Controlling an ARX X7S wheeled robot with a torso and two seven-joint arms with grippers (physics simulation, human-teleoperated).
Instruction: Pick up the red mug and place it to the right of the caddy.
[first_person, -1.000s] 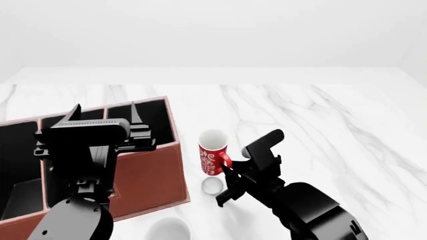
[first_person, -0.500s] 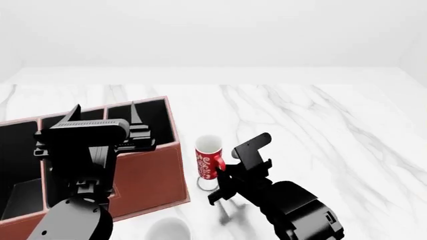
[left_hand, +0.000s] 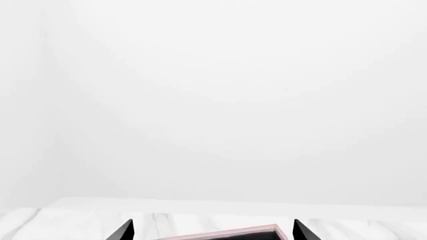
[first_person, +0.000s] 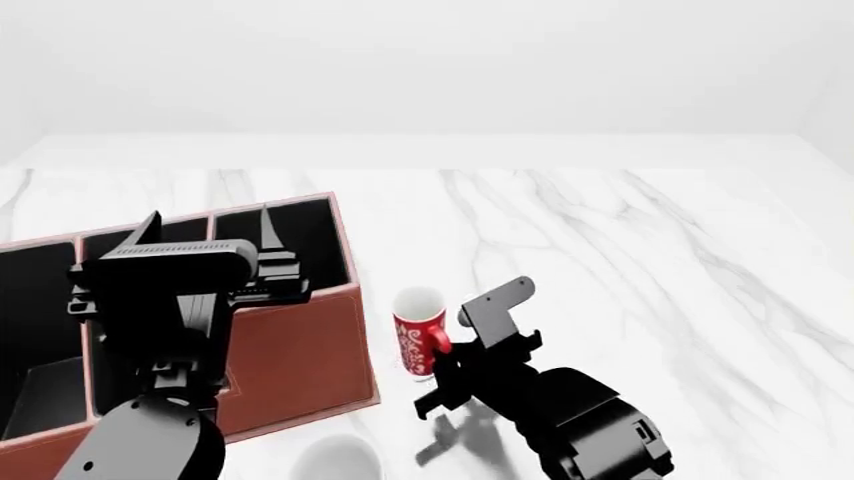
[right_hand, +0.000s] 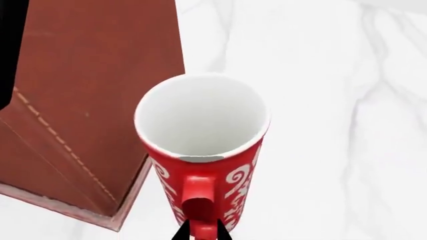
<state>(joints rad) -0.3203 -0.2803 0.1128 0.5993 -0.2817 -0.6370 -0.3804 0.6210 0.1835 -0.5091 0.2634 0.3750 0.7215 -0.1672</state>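
the red mug (first_person: 419, 335) is held upright by its handle in the closed fingers (right_hand: 200, 231) of the right gripper (first_person: 447, 362), just right of the caddy (first_person: 287, 350), above the counter (first_person: 641, 260); left fingers cannot be judged.

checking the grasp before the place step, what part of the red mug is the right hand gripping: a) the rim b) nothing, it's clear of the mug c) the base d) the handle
d: in the right wrist view the right hand has its fingertips closed on the red handle of the red mug, which stands beside the caddy.
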